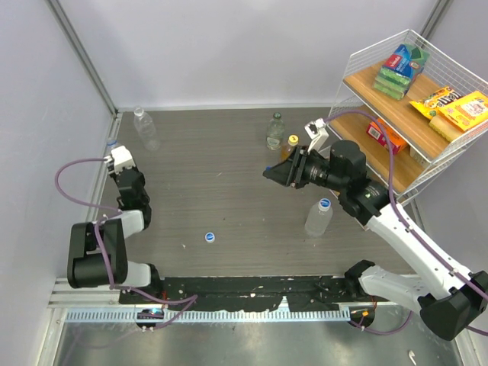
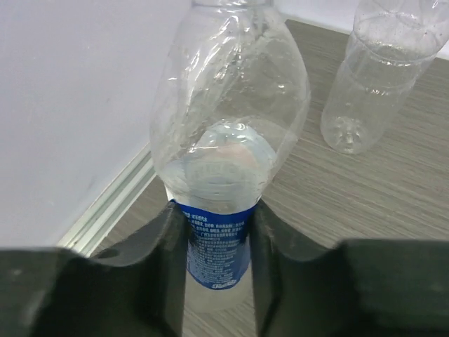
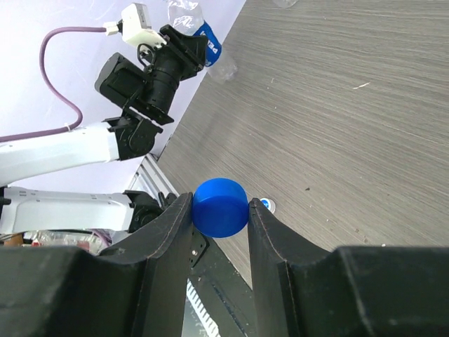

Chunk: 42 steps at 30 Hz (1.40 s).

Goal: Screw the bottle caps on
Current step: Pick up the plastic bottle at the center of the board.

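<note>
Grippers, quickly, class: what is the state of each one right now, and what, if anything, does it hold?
Left gripper: closed on the blue-labelled bottle.
Right gripper: closed on a dark blue cap.

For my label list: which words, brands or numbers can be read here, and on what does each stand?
None can be read for certain.
Blue label on the bottle in the left pincer: white print, too blurred.
Snack packs on the wire shelf: print too small.
</note>
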Motion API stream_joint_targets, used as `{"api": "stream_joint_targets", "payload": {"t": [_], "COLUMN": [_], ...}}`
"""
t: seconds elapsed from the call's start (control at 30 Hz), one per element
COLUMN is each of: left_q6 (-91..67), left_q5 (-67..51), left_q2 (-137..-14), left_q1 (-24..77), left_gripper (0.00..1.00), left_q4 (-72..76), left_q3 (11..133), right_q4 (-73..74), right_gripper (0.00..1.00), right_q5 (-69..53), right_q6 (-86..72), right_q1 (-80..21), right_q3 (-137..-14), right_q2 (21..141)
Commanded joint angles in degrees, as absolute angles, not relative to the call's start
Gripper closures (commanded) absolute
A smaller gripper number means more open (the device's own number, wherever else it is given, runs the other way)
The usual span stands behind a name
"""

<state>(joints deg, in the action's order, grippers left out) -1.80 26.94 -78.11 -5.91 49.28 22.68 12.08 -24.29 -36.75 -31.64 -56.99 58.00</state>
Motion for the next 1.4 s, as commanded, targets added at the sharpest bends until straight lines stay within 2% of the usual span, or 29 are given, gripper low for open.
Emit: {"api": "stream_joint_targets", "payload": {"t": [0.0, 0.13, 0.2, 0.37, 0.53, 0.6, 0.7, 0.8, 0.87, 1.03, 1.23, 1.37], "left_q6": [-1.58, -1.67, -1.93, -5.44, -9.75, -10.46, -14.66, -20.37, -21.7, -19.34, -16.36, -8.11], "left_q5": [22.85, 20.57, 20.3, 14.52, -3.64, -15.93, -33.43, -52.15, -59.39, -67.74, -79.26, -81.38], "left_q2": [-80.95, -79.2, -77.35, -68.84, -53.2, -48.45, -44.22, -45.25, -47.89, -56.24, -63.19, -66.17], "left_q1": [-6.94, -6.94, -6.94, -6.94, -6.86, -6.94, -6.77, -5.2, -2.3, 6.58, 10.1, 11.42], "left_gripper": [0.72, 0.83, 0.95, 0.96, 0.94, 0.96, 0.97, 0.96, 0.96, 0.96, 0.9, 0.89], "left_q4": [56.77, 58.1, 57.75, 53.28, 35.63, 29.99, 29.18, 34.78, 35.24, 34.72, 34.63, 27.19], "left_q3": [25.58, 23.56, 22.42, 21.01, 24.78, 26.8, 28.73, 31.28, 34.88, 41.3, 44.91, 47.45], "right_q4": [11.77, 12.04, 12.13, 12.48, 13.7, 15.02, 16.43, 17.75, 18.71, 24.51, 28.21, 30.4], "right_gripper": [0.74, 0.74, 0.74, 0.73, 0.74, 0.74, 0.73, 0.73, 0.73, 0.73, 0.73, 0.72], "right_q5": [-22.42, -20.74, -20.74, -21.18, -21.45, -20.92, -20.74, -21.35, -22.49, -25.13, -24.97, -29.07], "right_q6": [-34.37, -34.36, -34.28, -34.1, -32.44, -31.38, -30.15, -27.17, -23.67, -14.96, -6.94, -2.4], "right_q1": [-31.03, -30.67, -30.67, -30.67, -30.59, -30.5, -30.5, -30.41, -30.41, -30.32, -30.41, -30.41], "right_q3": [-60.38, -59.94, -59.85, -60.03, -60.12, -60.38, -60.73, -61.69, -62.57, -65.91, -69.51, -72.59], "right_q2": [56.16, 54.76, 54.75, 55.54, 56.42, 56.34, 55.99, 54.94, 54.32, 54.84, 54.23, 55.28]}}
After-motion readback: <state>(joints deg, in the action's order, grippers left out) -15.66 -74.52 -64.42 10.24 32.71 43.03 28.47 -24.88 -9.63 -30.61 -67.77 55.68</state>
